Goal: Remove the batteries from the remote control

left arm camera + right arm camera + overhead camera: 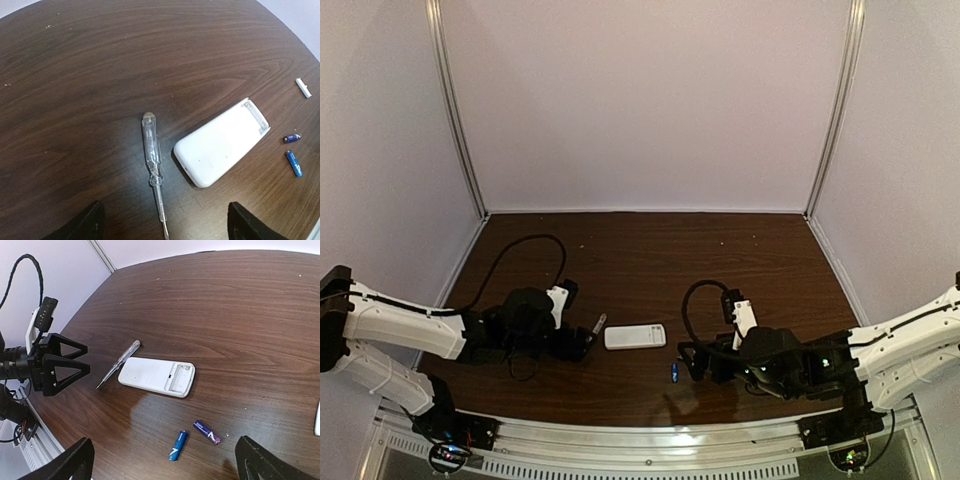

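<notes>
Hovering left fingers spread, empty — over screwdriver, right fingers wide apart, holding nothing — batteries near

Lab test booth, white walls, wooden table

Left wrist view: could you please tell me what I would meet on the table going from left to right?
screwdriver → remote control → batteries, the pair lying one above the other near the right edge
</notes>
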Available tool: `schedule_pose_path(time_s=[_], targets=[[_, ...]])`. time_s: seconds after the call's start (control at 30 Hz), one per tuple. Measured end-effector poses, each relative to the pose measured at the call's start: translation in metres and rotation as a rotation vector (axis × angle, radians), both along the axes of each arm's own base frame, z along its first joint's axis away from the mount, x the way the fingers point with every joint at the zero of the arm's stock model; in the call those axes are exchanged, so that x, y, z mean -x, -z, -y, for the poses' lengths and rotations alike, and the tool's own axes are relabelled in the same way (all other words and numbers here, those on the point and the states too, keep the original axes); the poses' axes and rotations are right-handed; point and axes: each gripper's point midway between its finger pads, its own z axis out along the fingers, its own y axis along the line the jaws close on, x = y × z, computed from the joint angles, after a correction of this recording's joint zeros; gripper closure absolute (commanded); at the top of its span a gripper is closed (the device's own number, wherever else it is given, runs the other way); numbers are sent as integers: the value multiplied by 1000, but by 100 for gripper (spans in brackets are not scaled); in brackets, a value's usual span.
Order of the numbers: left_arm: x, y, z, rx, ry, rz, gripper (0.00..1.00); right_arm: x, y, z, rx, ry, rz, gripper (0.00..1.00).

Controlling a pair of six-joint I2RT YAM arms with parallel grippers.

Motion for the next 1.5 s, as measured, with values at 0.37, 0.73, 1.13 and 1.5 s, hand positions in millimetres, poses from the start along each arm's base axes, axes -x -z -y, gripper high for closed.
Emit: schedule_pose_path(time_s=[0.37, 0.73, 1.13, 1.5], targets=[[-24, -45, -17, -82, -72, 195, 3, -19, -42, 23, 91, 61, 197, 0], [-63, -118, -30, -154, -192, 396, 2, -87, -90, 65, 181, 196, 320, 0], [-128, -152, -125, -239, -419, 485, 3, -176, -111, 131, 246, 374, 348, 0], [-165, -127, -186, -266, -478, 493, 3, -249, -51, 187, 406, 466, 227, 0]])
